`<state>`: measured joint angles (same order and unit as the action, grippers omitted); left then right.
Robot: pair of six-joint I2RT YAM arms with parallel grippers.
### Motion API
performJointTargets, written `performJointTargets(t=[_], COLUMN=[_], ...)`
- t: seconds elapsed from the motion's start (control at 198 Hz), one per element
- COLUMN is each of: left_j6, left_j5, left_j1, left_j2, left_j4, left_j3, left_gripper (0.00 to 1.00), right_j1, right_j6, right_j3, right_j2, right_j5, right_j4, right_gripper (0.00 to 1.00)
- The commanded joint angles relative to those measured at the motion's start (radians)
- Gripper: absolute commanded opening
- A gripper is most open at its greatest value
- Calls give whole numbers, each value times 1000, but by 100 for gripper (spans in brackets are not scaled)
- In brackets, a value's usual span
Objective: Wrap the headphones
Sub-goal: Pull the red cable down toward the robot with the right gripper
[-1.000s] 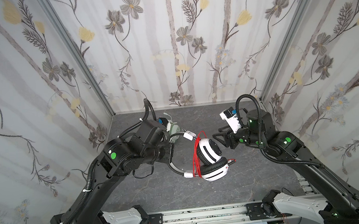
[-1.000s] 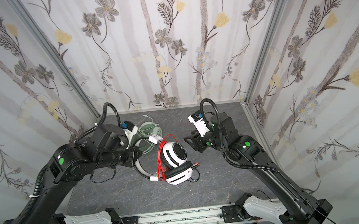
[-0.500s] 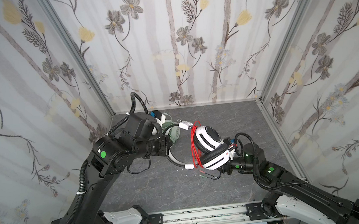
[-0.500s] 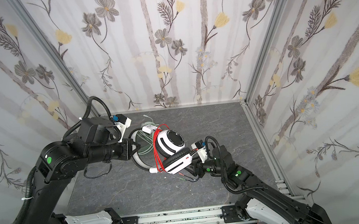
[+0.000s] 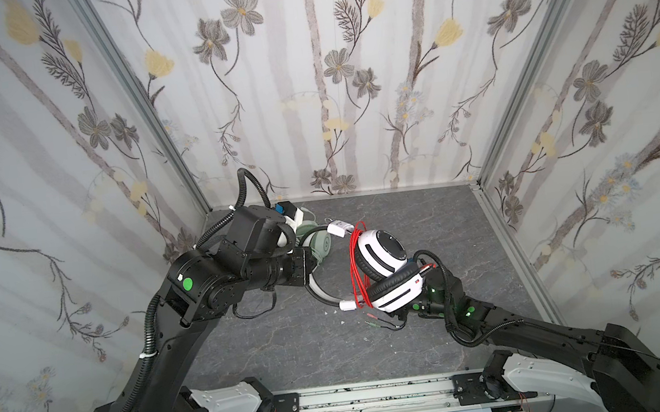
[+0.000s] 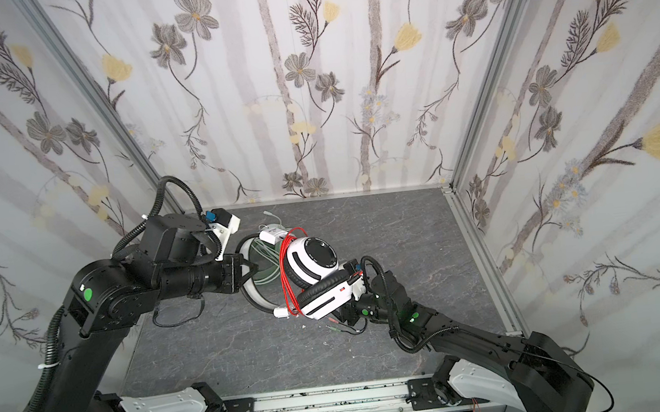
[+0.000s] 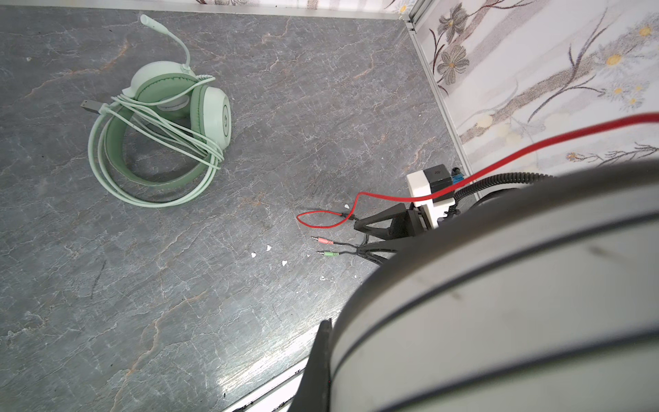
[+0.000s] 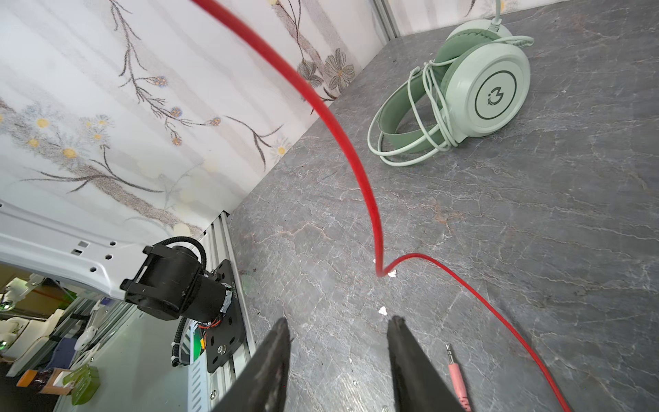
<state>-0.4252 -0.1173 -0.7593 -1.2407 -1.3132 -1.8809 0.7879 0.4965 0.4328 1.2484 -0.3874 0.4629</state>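
My left gripper [image 5: 308, 270] is shut on the white headband [image 7: 499, 303] of the white-and-black headphones [image 5: 379, 256] and holds them up off the table. Their red cord [image 5: 355, 267] is looped round the headset, and its tail [image 8: 371, 199] hangs down to the table. The pink plug [image 8: 455, 378] and the green plug [image 7: 330, 253] lie on the table. My right gripper [image 8: 338, 321] is low over the table under the raised earcup. It is open and empty, with the pink plug just outside one finger. The mint-green headphones [image 7: 160, 142] lie wrapped in their pale cord near the back left.
Flowered walls close in the grey stone-look table [image 5: 276, 346] at the back and on both sides. A metal rail [image 5: 365, 399] with both arm bases runs along the front. Small white specks [image 7: 269, 249] lie near the plugs.
The left arm has lifted the white-and-black headphones a little higher. The right arm has dropped from beside the headset to low over the table beneath it, its jaws slightly narrower.
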Motion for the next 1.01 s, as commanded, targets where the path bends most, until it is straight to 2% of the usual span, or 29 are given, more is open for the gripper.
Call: performJointTargets(t=[0.0,0.227,0.303,0.368,0.494,0.626,0.701,0.812,1.004], left_j6=[-12,-12,-10,-8,-12,-31,-40,-53,-82], left_j5=[-32,-40,-41,-39,-32,11,31,33,81], left_j1=[3,5,7,8,14,24,38,65,90], left_j2=[1,-2,-2,-1,2,9,16,15,17], left_j4=[54,51,46,42,37,38,43,54,87], left_j3=[-6,-7,-10,-13,-12,-15,-15,-22,3], left_gripper=[0,0,0,0,0,0,2,4,9], right_j1=[2,1,2,2,4,24,34,117,294], right_j6=[22,27,31,38,60,66,63,52,8], right_j3=[10,55,73,85,78,43,19,-2,58], right_j2=[35,106,128,149,172,144,102,18,-158], right_j5=[-17,-28,-31,-45,-71,-56,-25,57,293], right_j4=[124,150,157,163,192,181,145,23,-294], right_gripper=[45,43,39,32,11,0,0,0,0])
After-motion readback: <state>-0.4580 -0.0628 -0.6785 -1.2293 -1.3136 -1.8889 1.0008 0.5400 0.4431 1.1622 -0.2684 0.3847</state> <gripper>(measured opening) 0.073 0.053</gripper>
